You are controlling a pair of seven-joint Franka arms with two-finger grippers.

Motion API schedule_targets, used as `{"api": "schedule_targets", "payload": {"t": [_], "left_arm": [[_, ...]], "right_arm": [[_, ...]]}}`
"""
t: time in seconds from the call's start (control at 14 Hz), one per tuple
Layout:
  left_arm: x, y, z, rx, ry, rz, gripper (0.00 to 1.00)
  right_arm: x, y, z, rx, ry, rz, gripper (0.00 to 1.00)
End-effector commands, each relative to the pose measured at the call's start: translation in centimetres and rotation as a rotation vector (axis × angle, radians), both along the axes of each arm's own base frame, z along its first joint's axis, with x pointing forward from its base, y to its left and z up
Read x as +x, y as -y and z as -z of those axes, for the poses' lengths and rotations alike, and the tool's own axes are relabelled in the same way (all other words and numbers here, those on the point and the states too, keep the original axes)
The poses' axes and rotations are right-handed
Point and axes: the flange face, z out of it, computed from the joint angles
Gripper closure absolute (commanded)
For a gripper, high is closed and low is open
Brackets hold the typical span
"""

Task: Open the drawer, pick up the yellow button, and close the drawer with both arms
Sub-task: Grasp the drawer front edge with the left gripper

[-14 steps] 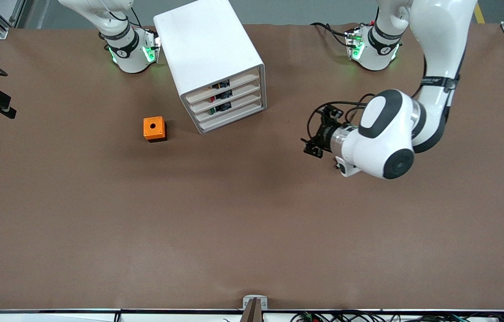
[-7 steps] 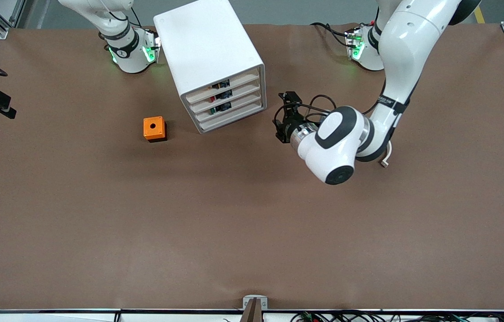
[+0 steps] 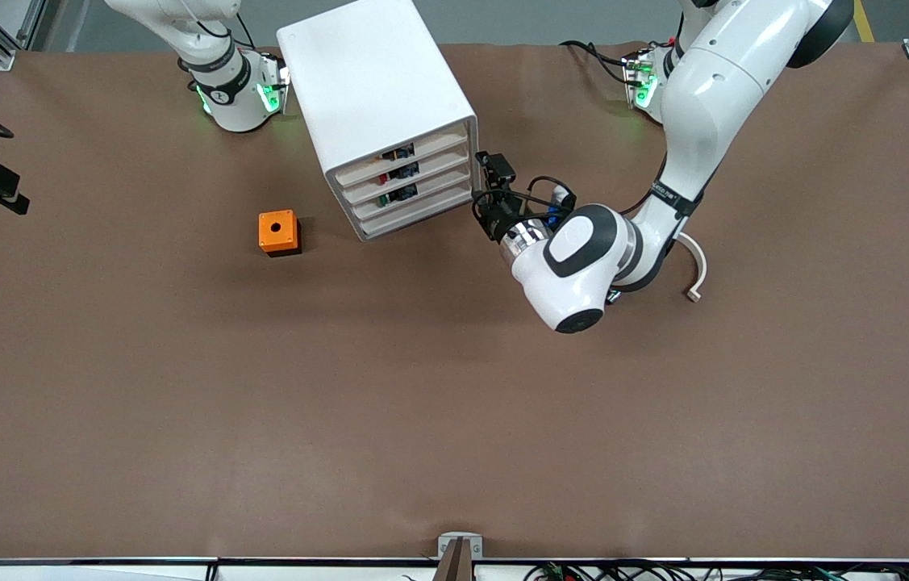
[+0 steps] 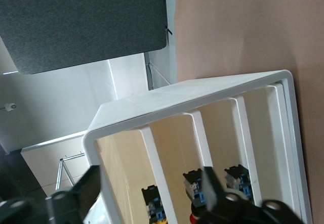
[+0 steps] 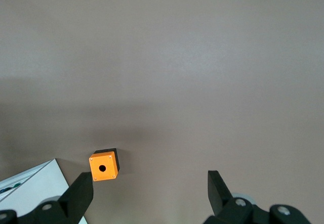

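Four white drawer fronts are stacked in the cabinet (image 3: pixel 377 97), the top drawer (image 3: pixel 414 155) pushed in. The left gripper (image 3: pixel 489 187) is held with fingers apart beside the cabinet's front corner. The right gripper (image 5: pixel 149 193) is spread wide above the orange box (image 5: pixel 104 165).

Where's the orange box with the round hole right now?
In the front view the orange box sits on the brown table, beside the white cabinet toward the right arm's end and slightly nearer the camera than its drawer fronts.

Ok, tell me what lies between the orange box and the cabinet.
Only bare brown table: the front view shows nothing between the orange box and the cabinet.
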Motion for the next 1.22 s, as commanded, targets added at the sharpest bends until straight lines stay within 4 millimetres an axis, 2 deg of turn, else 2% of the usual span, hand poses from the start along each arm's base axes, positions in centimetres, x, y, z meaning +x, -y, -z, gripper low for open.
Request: {"api": "schedule_targets", "payload": {"t": [0.0,0.07,0.36,1.15], "left_arm": [[0.2,0.6,1.0,-0.011,-0.064,-0.023,0.39],[0.1,0.9,1.4,-0.025,-0.090,-0.037,0.46],[-0.6,2.2,1.5,-0.058,-0.133,-0.056,0.49],[-4.7,6.3,3.7,0.020,-0.185,-0.017,0.49]], "right_arm": [[-0.1,0.3,-0.3,-0.001,-0.004,0.010,0.00],[-0.1,0.4,-0.4,-0.001,-0.002,0.011,0.00],[-0.1,0.4,-0.4,-0.001,-0.002,0.010,0.00],[-0.1,0.7,-0.3,-0.001,-0.004,0.016,0.00]]}}
